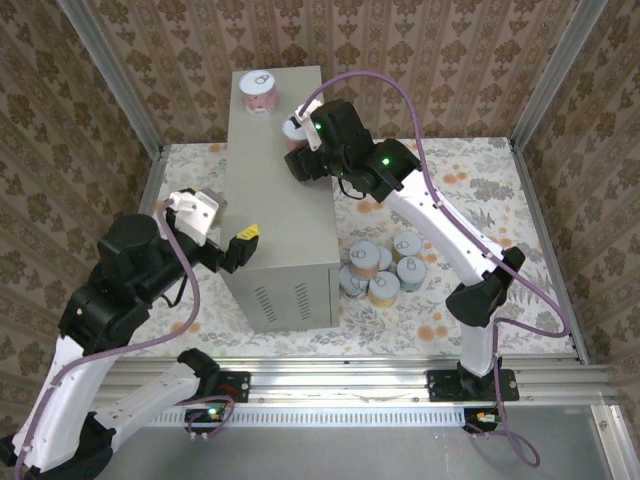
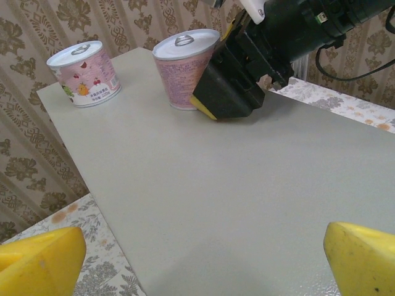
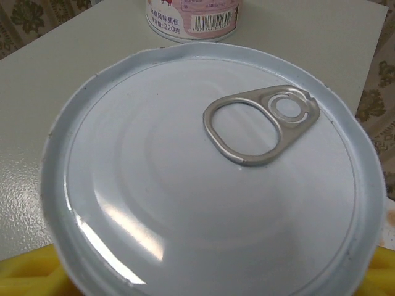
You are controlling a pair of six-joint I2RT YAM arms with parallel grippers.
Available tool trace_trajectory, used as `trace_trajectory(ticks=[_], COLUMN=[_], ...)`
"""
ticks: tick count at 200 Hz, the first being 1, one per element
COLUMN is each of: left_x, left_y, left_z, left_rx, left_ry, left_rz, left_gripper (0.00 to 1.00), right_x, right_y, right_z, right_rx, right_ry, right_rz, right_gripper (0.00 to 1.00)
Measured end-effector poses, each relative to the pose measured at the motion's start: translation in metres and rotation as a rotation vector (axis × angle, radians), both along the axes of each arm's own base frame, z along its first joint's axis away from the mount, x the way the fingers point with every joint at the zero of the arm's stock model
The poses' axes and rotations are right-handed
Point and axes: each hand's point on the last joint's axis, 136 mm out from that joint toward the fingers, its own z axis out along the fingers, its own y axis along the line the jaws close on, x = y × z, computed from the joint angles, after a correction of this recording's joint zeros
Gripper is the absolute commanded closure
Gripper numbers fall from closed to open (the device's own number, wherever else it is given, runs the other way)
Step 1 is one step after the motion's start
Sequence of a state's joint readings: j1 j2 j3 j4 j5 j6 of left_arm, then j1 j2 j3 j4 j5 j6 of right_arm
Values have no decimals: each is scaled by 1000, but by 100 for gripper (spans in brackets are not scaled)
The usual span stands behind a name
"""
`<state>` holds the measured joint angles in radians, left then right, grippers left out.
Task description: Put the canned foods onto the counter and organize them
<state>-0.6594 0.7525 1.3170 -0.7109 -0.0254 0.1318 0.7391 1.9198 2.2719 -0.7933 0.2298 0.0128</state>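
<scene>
Left gripper (image 2: 203,259): yellow-padded jaws spread wide, empty, hovering over near end of tall grey-beige metal box counter (image 1: 285,215). Far-left corner of counter top: short pink-labelled can with white pull-tab lid (image 2: 84,74), upright. Just beside it: second pink can (image 2: 184,71), upright, clamped in right gripper (image 1: 302,140), pad against side wall. Floral floor (image 1: 440,185) right of counter: cluster of loose cans (image 1: 385,268), six by my count, tightly packed. Two up, six down. Cans likely rigid, dense, smooth-walled; take across label, mid-height, squarely, else slip.
</scene>
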Motion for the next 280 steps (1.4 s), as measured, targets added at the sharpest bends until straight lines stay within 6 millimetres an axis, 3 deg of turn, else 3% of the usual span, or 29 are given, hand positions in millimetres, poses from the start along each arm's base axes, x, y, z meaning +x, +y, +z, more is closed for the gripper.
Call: trace_trajectory(ticks=[38, 77, 101, 164, 192, 228, 280], left_x=[-1, -3, -4, -5, -5, -6, -7], left_y=[1, 3, 3, 3, 3, 3, 3], left_z=[1, 6, 5, 4, 2, 1, 3], left_rx=[1, -5, -2, 1, 5, 3, -2], left_ry=[2, -6, -2, 3, 9, 17, 16], left_rz=[0, 0, 0, -1, -3, -2, -11], left_gripper=[0, 0, 0, 0, 0, 0, 0], right_x=[22, 64, 78, 92, 98, 98, 95], right_y=[3, 3, -1, -1, 4, 6, 3], right_z=[1, 2, 2, 1, 0, -2, -4], right_rx=[17, 52, 65, 92, 107, 113, 112], right_ry=[-16, -50, -62, -78, -89, -79, -76], right_rz=[-20, -51, -62, -54, -43, -32, -35], right_gripper=[31, 31, 31, 28, 22, 15, 12])
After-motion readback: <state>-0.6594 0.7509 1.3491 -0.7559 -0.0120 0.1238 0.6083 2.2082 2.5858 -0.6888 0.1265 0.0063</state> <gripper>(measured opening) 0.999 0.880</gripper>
